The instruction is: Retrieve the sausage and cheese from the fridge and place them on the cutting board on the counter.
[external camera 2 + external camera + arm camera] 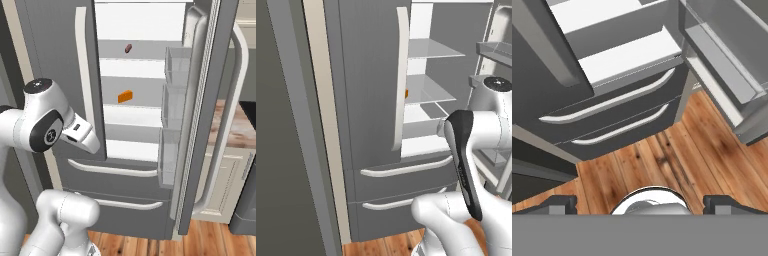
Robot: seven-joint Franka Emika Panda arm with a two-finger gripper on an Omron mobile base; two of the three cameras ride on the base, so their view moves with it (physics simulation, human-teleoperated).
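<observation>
The fridge stands ahead with its right door swung open and its left door shut. On an upper pale shelf lies the sausage, a short reddish-brown rod. One shelf lower sits the cheese, a small orange wedge; a sliver of the cheese peeks past the left door's handle. My gripper is open, its fingertips wide apart with nothing between them. It hangs in front of the fridge's lower part, pointing down at the drawers and floor. The cutting board is out of view.
The open door carries clear bins and a long curved handle. A stretch of the mottled counter over cream cabinets shows to the right of the door. Wooden floor lies below the drawers. My own arm crosses in front of the fridge.
</observation>
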